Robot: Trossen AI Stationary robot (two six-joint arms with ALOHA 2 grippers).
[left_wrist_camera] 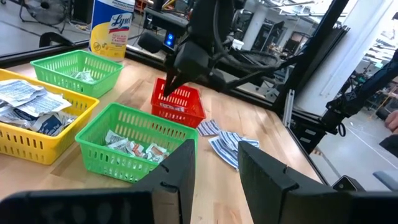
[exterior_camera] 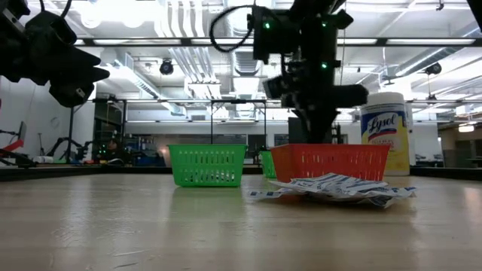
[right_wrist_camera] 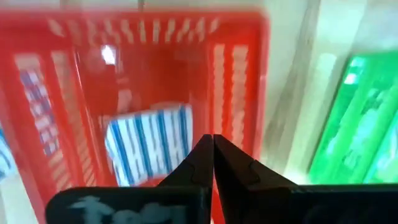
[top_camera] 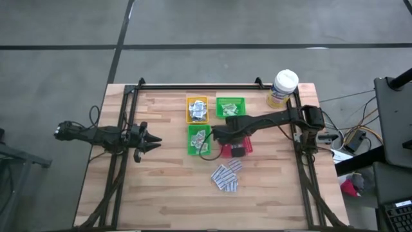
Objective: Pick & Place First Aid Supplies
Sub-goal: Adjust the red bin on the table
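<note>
My right gripper (right_wrist_camera: 212, 142) hangs shut above the red tray (right_wrist_camera: 155, 25), fingers pointing down, with nothing between them. One blue-and-white pad (right_wrist_camera: 149, 143) lies flat on the red tray's floor below the fingertips. More blue-and-white pads (top_camera: 226, 175) lie in a loose pile on the table just in front of the red tray (top_camera: 238, 150). My left gripper (top_camera: 154, 143) waits open at the table's left edge, pointing level toward the trays.
A green tray (top_camera: 198, 140) with small packets stands left of the red one. Behind them are a yellow tray (top_camera: 197, 108) with white-grey sachets and a second green tray (top_camera: 230, 106). A yellow canister with a white lid (top_camera: 283, 87) stands at the far right corner.
</note>
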